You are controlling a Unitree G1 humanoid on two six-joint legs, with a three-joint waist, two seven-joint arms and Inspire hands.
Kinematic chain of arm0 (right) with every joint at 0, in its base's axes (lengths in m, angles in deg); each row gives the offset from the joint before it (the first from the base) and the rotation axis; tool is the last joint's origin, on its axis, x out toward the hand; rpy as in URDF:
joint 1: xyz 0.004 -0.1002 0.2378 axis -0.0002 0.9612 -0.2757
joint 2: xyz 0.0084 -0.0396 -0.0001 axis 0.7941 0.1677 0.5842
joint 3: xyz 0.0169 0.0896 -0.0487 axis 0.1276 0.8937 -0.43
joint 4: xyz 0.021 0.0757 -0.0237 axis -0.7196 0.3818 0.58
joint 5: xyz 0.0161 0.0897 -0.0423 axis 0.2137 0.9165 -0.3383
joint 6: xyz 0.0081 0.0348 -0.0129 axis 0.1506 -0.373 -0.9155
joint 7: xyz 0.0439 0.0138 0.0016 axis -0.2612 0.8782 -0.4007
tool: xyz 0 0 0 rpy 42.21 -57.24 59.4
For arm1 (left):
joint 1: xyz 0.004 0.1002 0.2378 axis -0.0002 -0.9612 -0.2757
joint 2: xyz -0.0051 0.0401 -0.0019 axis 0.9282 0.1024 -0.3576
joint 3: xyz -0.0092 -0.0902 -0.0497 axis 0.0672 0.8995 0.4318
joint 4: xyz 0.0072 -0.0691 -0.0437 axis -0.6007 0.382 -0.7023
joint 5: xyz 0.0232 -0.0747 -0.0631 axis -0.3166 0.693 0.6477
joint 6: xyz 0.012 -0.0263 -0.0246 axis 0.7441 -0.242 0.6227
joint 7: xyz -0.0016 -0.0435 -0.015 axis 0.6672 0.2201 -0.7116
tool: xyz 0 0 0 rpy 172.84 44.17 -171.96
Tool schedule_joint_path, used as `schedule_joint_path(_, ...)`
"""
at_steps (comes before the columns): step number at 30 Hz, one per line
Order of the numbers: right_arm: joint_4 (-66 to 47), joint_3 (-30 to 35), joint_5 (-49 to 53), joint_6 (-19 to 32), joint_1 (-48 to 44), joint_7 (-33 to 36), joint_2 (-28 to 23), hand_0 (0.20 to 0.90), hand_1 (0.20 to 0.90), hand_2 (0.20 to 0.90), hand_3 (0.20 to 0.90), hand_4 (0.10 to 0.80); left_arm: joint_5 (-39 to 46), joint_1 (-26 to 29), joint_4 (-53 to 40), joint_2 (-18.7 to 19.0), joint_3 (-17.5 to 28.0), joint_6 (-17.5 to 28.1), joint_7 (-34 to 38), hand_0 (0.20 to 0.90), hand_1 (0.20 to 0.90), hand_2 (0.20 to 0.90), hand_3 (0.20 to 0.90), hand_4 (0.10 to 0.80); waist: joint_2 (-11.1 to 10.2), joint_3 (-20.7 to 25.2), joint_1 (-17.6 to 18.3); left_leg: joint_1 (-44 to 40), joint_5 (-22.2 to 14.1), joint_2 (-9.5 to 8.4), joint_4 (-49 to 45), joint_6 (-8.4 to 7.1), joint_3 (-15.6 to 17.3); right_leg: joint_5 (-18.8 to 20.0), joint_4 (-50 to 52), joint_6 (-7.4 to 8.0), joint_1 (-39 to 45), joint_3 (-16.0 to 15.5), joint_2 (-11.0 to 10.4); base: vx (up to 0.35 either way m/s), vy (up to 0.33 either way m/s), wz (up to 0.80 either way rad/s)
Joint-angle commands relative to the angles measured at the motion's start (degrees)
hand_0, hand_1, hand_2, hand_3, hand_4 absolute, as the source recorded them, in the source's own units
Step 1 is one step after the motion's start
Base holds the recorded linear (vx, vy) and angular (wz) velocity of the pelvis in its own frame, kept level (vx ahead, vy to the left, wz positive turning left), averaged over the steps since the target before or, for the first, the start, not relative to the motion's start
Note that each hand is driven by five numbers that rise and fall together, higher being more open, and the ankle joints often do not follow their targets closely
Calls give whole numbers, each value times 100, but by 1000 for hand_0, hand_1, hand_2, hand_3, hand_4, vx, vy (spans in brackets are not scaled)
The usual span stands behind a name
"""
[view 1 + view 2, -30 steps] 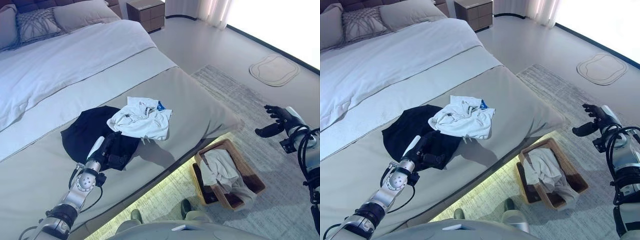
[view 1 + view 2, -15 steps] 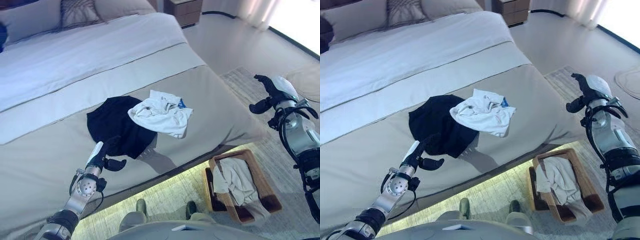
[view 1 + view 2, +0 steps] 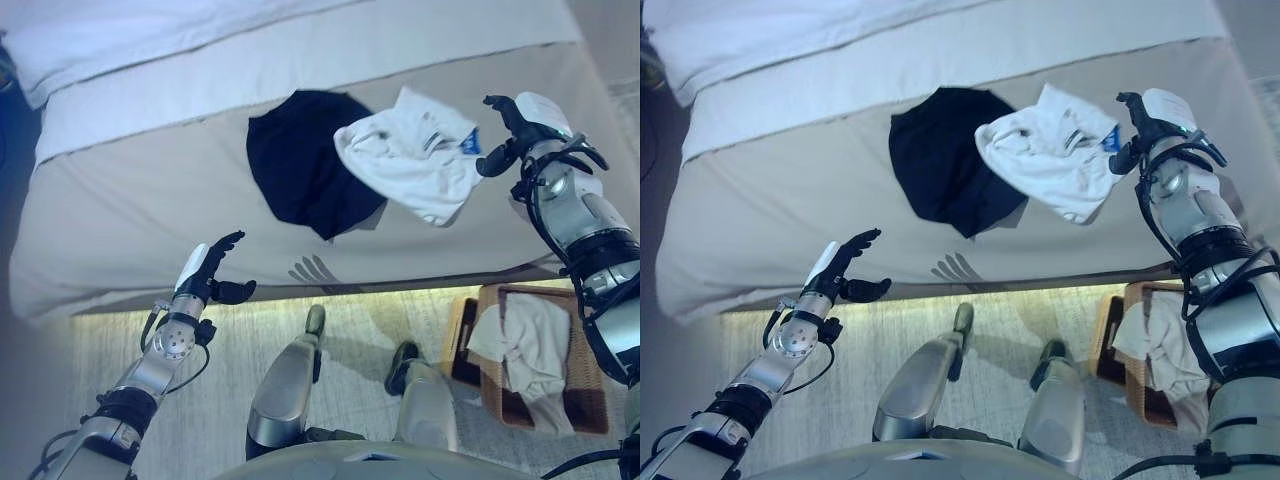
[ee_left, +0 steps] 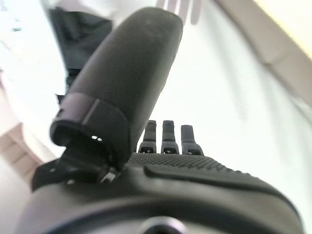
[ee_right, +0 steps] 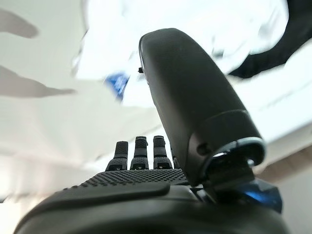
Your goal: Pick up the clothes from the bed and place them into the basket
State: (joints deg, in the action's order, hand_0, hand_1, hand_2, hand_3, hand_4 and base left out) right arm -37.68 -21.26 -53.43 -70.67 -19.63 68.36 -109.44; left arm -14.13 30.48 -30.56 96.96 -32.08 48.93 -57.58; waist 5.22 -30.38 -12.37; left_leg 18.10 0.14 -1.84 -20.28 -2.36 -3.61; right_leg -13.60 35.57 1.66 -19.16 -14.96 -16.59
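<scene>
Basket (image 3: pixel 590 410) on floor holds pale clothes (image 3: pixel 525 345); left hand (image 3: pixel 205 280), right hand (image 3: pixel 510 125) both spread, empty.

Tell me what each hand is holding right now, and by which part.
Nothing is held. The left hand is open near the bed's edge; the right hand is open beside the white garment, not gripping it.

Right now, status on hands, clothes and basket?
Both hands open, empty: left hand at bed's edge, right hand beside white shirt. Shirt overlaps black garment on bed. Basket holds light cloth. Nothing blocking.
</scene>
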Motion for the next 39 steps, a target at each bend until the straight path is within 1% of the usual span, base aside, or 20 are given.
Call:
schedule_joint_path(1, -73, -168, 41, -12, -800, 545, -101, 900, 900, 900, 900, 800, 60, -239, -679, 261, 243, 298, 463, 900, 900, 900, 900, 800, 108, 244, -75, 399, -915, -202, -1132, 178, 207, -138, 596, -433, -102, -206, 343, -118, -14, 21)
schedule_joint_path(3, 49, -235, 69, -84, -926, 534, -86, 900, 900, 900, 900, 800, 23, -268, -780, 288, 266, 237, 563, 900, 900, 900, 900, 800, 145, 72, -159, 711, -1029, -297, -1514, 240, 232, -295, 1029, -497, -380, -241, 258, -81, -40, 17)
schedule_joint_path(5, 205, -299, 195, -126, -996, 535, -39, 900, 900, 900, 900, 800, 26, -327, -845, 287, 275, 244, 661, 900, 900, 900, 900, 800, 157, 59, -227, 995, -1136, -348, -1846, 275, 247, -395, 1315, -549, -619, -263, 225, 2, -58, 27)
schedule_joint_path(6, 310, -286, 223, -112, -987, 528, -11, 900, 900, 900, 900, 800, 28, -381, -898, 297, 282, 257, 695, 900, 900, 900, 900, 800, 161, 59, -268, 1093, -1389, -379, -2114, 280, 256, -617, 1542, -520, -700, -210, 220, 45, -80, 21)
schedule_joint_path(7, 396, -282, 198, -138, -986, 513, 28, 900, 900, 900, 900, 800, 49, -399, -962, 325, 280, 263, 730, 900, 900, 900, 900, 800, 180, 59, -302, 1236, -1452, -393, -2269, 311, 265, -668, 1679, -543, -832, -233, 201, 45, -78, 9)
schedule_joint_path(11, 740, -415, 89, -125, -1053, 410, 104, 900, 900, 900, 900, 800, 52, -443, -1107, 344, 303, 360, 799, 900, 900, 900, 900, 800, 246, 59, -386, 1689, -1560, -447, -2698, 375, 251, -767, 2015, -595, -1232, -223, 201, -36, -46, 7)
schedule_joint_path(16, 1219, -655, 54, -353, -1260, 342, 205, 900, 900, 900, 900, 800, 112, -387, -1438, 426, 249, 627, 1069, 900, 900, 900, 900, 800, 368, 59, -455, 2497, -1774, -499, -3478, 512, 263, -895, 2561, -661, -2028, -201, 196, -93, -39, 11)
schedule_joint_path(18, 1350, -701, 63, -386, -1338, 288, 228, 900, 900, 900, 900, 800, 94, -366, -1481, 425, 244, 662, 1115, 900, 900, 900, 900, 800, 383, 59, -466, 2636, -1825, -497, -3629, 536, 260, -931, 2665, -672, -2168, -186, 202, -69, -15, 5)
schedule_joint_path(20, 1594, -780, 62, -465, -1494, 91, 272, 900, 900, 900, 900, 800, 94, -312, -1595, 448, 194, 701, 1226, 900, 900, 900, 900, 800, 412, 59, -489, 2943, -1961, -511, -4038, 587, 233, -1015, 2938, -691, -2473, -165, 216, -77, -6, -1)
schedule_joint_path(21, 1711, -847, 95, -405, -1572, 76, 254, 825, 825, 825, 812, 712, 130, -295, -1641, 476, 190, 711, 1284, 900, 900, 900, 900, 800, 428, 59, -494, 3063, -2012, -507, -4192, 621, 218, -1061, 3061, -709, -2590, -146, 233, -42, 11, -6)
schedule_joint_path(22, 1728, -854, 102, -392, -1585, 79, 253, 524, 524, 524, 461, 361, 134, -293, -1647, 476, 195, 716, 1292, 900, 900, 900, 900, 800, 427, 59, -495, 3081, -2021, -507, -4213, 624, 218, -1068, 3080, -710, -2609, -140, 236, -41, 22, -8)
schedule_joint_path(23, 1794, -859, 160, -300, -1619, 127, 236, 300, 300, 300, 200, 100, 224, -291, -1711, 488, 210, 702, 1316, 900, 900, 900, 900, 800, 434, 59, -497, 3192, -2085, -515, -4377, 652, 198, -1119, 3213, -709, -2727, -108, 260, -42, 10, -6)
schedule_joint_path(26, 1796, -887, -2, -282, -1632, 124, 203, 300, 300, 300, 200, 100, 190, -301, -1729, 497, 205, 667, 1330, 900, 900, 900, 900, 800, 417, 59, -490, 3354, -2180, -510, -4640, 666, 130, -1218, 3446, -713, -2880, -68, 313, -36, 3, -5)
schedule_joint_path(28, 1791, -895, -40, -301, -1683, 109, 150, 300, 300, 300, 200, 100, 201, -294, -1695, 524, 222, 652, 1325, 900, 900, 900, 900, 800, 378, 59, -491, 3403, -2223, -512, -4766, 682, 92, -1248, 3532, -713, -2916, -100, 339, 0, 0, 0)
schedule_joint_path(31, 1830, -911, -56, -339, -1770, 197, 44, 300, 300, 300, 200, 100, 180, -341, -1687, 566, 180, 735, 1373, 900, 900, 900, 900, 800, 343, 59, -512, 3502, -2276, -502, -4972, 699, 50, -1266, 3651, -695, -2980, -172, 322, -32, -13, -5)
schedule_joint_path(35, 1884, -948, 38, -345, -1890, 238, -73, 300, 300, 300, 200, 100, 175, -414, -1682, 610, 175, 745, 1373, 900, 900, 900, 900, 800, 318, 59, -507, 3392, -2271, -483, -4928, 687, 36, -1243, 3581, -684, -2862, -186, 326, -3, -2, -1)
schedule_joint_path(39, 1790, -944, 94, -348, -1887, 168, -192, 300, 300, 300, 200, 100, 216, -514, -1644, 661, 239, 771, 1269, 900, 900, 900, 900, 800, 265, 59, -447, 3152, -2212, -426, -4767, 630, 68, -1152, 3339, -670, -2590, -156, 355, 4, 6, -1)
